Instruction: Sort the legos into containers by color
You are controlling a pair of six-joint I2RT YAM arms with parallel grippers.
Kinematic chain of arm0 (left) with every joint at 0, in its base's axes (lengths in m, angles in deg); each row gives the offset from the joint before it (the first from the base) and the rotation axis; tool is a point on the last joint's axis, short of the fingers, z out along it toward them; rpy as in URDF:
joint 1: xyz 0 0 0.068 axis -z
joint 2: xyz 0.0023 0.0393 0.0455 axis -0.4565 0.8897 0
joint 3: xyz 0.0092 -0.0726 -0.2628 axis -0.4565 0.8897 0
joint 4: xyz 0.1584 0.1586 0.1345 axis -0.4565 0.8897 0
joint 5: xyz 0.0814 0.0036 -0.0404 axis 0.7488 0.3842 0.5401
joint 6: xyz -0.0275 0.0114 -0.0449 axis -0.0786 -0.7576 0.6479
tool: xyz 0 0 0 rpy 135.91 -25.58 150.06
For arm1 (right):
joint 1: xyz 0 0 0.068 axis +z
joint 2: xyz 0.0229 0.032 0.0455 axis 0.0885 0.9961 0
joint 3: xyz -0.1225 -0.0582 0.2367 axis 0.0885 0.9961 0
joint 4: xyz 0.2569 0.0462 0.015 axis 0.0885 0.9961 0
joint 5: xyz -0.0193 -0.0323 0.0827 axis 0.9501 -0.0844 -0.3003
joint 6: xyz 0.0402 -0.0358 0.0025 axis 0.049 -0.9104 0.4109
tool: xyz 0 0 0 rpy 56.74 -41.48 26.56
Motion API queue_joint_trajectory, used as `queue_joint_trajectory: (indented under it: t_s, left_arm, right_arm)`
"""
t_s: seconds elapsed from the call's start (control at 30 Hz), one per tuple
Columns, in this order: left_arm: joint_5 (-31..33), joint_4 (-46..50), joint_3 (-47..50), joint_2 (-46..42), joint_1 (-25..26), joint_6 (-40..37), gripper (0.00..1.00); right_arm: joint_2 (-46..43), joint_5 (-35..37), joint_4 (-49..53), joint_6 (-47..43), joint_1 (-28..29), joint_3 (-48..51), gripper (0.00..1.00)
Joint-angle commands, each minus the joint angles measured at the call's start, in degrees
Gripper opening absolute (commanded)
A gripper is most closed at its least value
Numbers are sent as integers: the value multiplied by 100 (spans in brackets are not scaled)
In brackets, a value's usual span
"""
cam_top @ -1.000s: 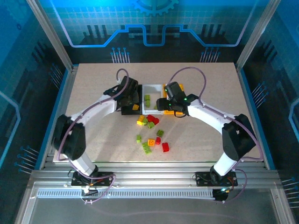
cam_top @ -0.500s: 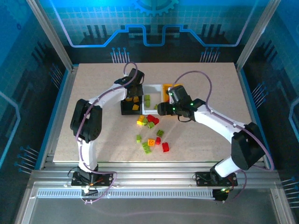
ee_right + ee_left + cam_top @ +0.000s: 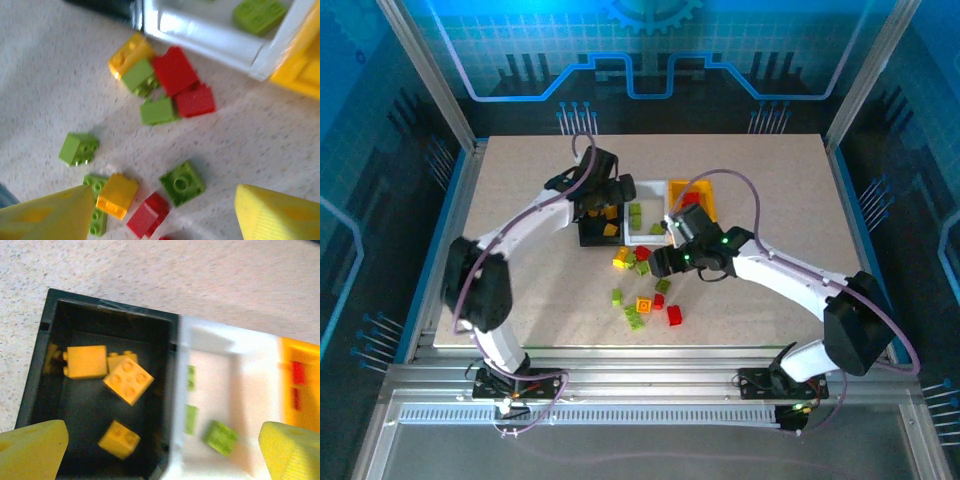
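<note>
My left tool (image 3: pixel 160 450) is spread wide with nothing in it, hanging over the seam where the small black plastic bin (image 3: pixel 107 307) touches the white plastic bin (image 3: pixel 210 337). The black one has at least 3 yellow-orange square plastic bricks (image 3: pixel 128 381) on its floor, and the white one has 3 lime green bricks (image 3: pixel 220 437). The yellow-orange plastic bin (image 3: pixel 286 390) on the white one's other side has red pieces (image 3: pixel 298 372) in it, too blurry to count. My right tool (image 3: pixel 165 215) is wide apart and empty too, above the loose bricks on the speckled beige counter (image 3: pixel 280 150). 5 of them sit bunched just beside the white bin's wall: 2 red bricks (image 3: pixel 174 70), 2 green, 1 yellow-orange. A handful more lie scattered further out.
</note>
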Motion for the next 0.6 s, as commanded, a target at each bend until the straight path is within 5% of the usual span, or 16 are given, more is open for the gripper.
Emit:
queue_joint_trajectory:
  t_s: [0.0, 0.23, 0.57]
  left_arm:
    - [-258, -313, 542, -869, 365, 122, 99]
    - [120, -410, 2050, -2260, 1107, 298, 99]
    - [169, -222, 3282, -3524, 1208, 682, 99]
  right_arm:
    - [95, 324, 300, -101, 310, 146, 75]
    - [669, 876, 14, 994, 437, 110, 77]
    - [1814, 1510, 219, 1845, 676, -492, 76]
